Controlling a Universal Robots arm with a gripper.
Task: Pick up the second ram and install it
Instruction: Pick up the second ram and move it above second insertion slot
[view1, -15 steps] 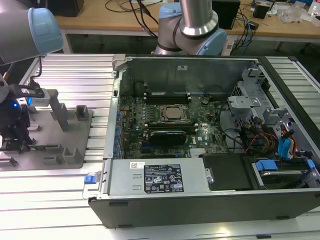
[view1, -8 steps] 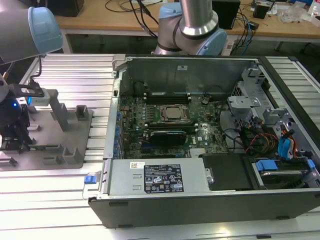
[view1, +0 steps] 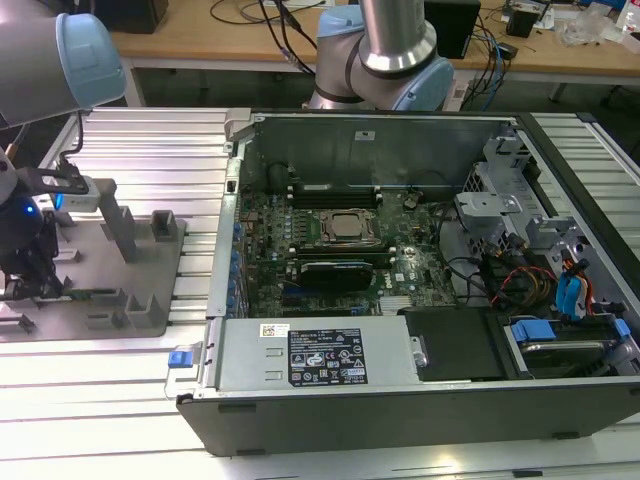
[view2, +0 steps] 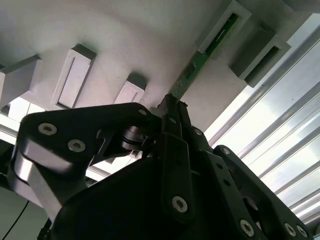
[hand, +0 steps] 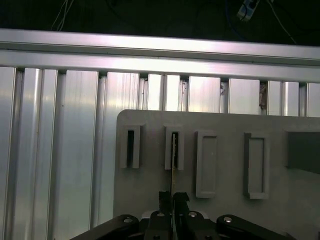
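The second ram (hand: 173, 165) is a thin green stick standing on edge in a slot of the grey fixture tray (hand: 230, 130). In the second wrist view the ram (view2: 210, 47) runs from the slot down to my black fingertips. My gripper (hand: 173, 199) is shut on the ram's near end, one finger on each flat face. In the exterior view my gripper (view1: 35, 285) sits low over the tray (view1: 150, 262) at that view's left, and a short green piece of the ram (view1: 95, 293) shows beside it.
An open computer case (view1: 400, 400) lies at the exterior view's right of the tray, with the motherboard (view1: 410, 262), processor socket (view1: 345, 228) and a black card (view1: 335, 272) inside. Upright posts (view1: 118, 228) rise from the tray. Ribbed aluminium table (view1: 150, 150) lies all around.
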